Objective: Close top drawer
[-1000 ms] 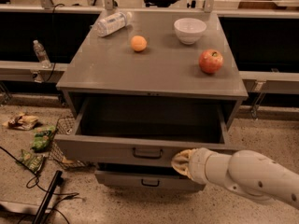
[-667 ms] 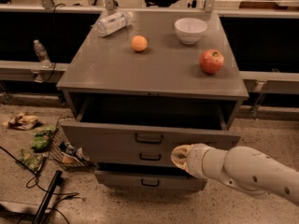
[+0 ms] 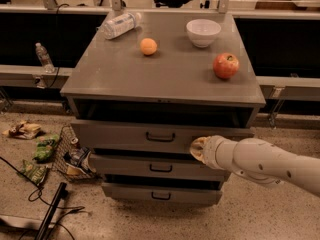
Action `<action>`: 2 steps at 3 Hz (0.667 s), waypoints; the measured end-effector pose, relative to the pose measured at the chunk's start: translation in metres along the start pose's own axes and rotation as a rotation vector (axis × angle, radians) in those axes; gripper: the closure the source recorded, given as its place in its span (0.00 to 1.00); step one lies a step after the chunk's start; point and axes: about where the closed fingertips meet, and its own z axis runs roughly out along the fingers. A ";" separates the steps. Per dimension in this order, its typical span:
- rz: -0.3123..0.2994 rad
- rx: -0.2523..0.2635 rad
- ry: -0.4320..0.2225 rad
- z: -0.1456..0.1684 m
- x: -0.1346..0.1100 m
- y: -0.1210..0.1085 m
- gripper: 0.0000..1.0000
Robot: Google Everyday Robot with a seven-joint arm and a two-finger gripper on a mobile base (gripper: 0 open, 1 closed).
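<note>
- We see the top drawer (image 3: 115,134) of 3 partly pulled out under the bench (image 3: 175,84).
- Our pincer (image 3: 198,149) sits at its front, right of the handle (image 3: 160,137); it is together.

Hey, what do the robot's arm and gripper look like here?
The arm is a smooth, rounded off-white tube with a few small dark dots and a ringed collar at the wrist. The gripper, at the top drawer front, looks yellowish tan. No cables show.
</note>
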 end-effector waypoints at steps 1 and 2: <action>-0.001 0.013 0.002 0.005 0.007 -0.016 1.00; 0.022 0.036 -0.026 -0.017 0.004 -0.042 1.00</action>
